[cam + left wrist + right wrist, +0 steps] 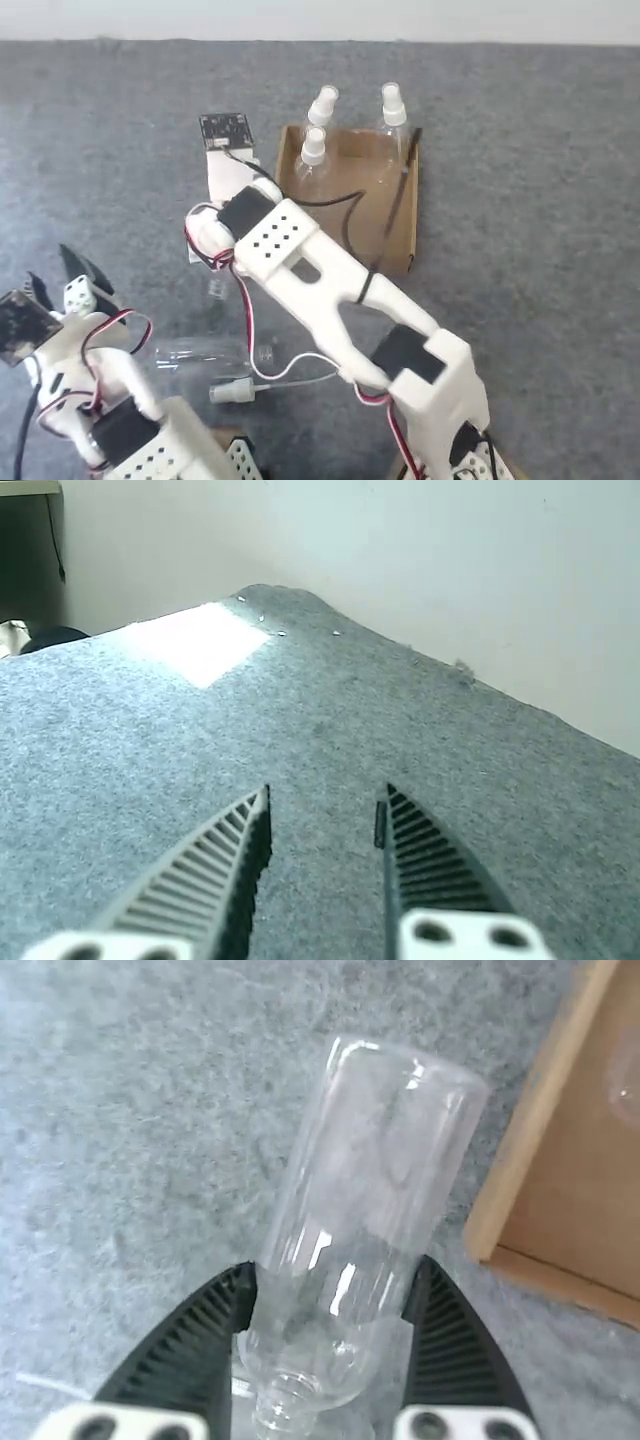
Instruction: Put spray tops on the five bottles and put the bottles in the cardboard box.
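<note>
My right gripper (pixel 332 1268) is shut on a clear capless bottle (pixel 370 1160). It grips near the shoulder, with the open neck toward the camera, just beside a corner of the cardboard box (pixel 540 1120). In the high view the box (pixel 400 245) holds three bottles with white spray tops (pixel 313 150). The right arm's wrist (pixel 240 215) sits at the box's left wall. A second capless bottle (pixel 200 355) lies on the carpet, and a loose spray top (pixel 232 392) with its tube lies beside it. My left gripper (pixel 85 272) (pixel 328 800) is open and holds nothing, at the front left.
The grey carpet (pixel 520 150) runs to a pale wall at the back. The right arm's long white links (pixel 340 300) cross the middle, over the ground between the box and the lying bottle. Cables (pixel 350 215) trail over the box.
</note>
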